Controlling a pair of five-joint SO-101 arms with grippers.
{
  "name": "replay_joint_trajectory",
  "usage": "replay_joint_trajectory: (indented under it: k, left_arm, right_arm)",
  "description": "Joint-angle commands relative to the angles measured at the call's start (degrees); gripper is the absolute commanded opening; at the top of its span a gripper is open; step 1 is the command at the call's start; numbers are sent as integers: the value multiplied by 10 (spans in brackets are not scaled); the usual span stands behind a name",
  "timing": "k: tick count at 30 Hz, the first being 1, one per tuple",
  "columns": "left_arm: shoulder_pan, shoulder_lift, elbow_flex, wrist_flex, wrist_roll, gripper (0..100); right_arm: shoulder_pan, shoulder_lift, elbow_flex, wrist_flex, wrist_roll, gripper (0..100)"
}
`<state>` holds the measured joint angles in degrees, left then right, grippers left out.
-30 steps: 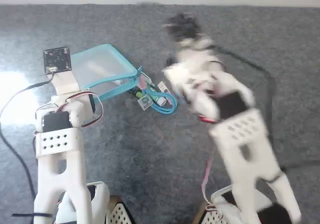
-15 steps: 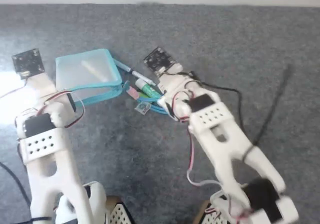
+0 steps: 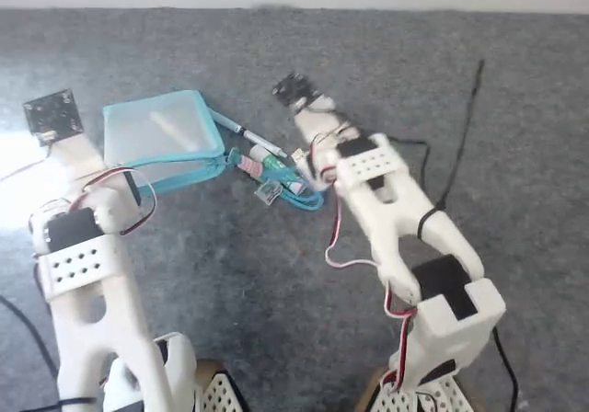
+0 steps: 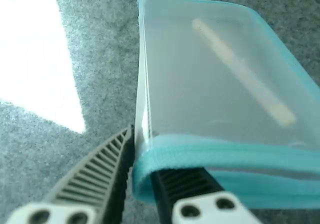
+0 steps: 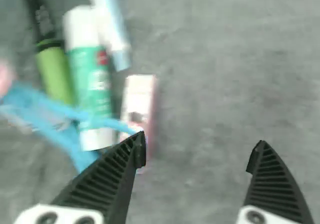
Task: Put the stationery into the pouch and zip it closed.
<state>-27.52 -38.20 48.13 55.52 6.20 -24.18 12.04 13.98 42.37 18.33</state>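
While the pouch [image 4: 215, 84] is gripped by the left hand [image 4: 142, 154], the right hand [image 5: 200, 140] is held open. Stationery [image 5: 90, 84] is partly cut off.

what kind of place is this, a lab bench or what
Likely a tabletop robot-training setup: a grey carpet-like mat covers the table, the left arm and right arm stand side by side, and a pouch sits beside loose stationery.

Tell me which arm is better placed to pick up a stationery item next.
Right. The right claw hangs open beside the glue stick, while the left claw grips the edge of the pouch.
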Motion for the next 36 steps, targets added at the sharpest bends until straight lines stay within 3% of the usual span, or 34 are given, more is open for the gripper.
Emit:
replay_joint_trajectory:
  k: [1, 20, 24, 36]
  left_arm:
    - [-4, -10, -20, -4, -1, 10]
    - [-4, -10, -20, -4, -1, 10]
    - [-4, -10, -20, -4, -1, 10]
    - [-4, -10, -20, -4, -1, 10]
  right_arm:
    - [19, -3, -47, 8, 6, 310]
    - [-70, 63, -53, 67, 6, 310]
    - [-95, 21, -65, 109, -32, 310]
    - [-106, 4, -22, 88, -55, 310]
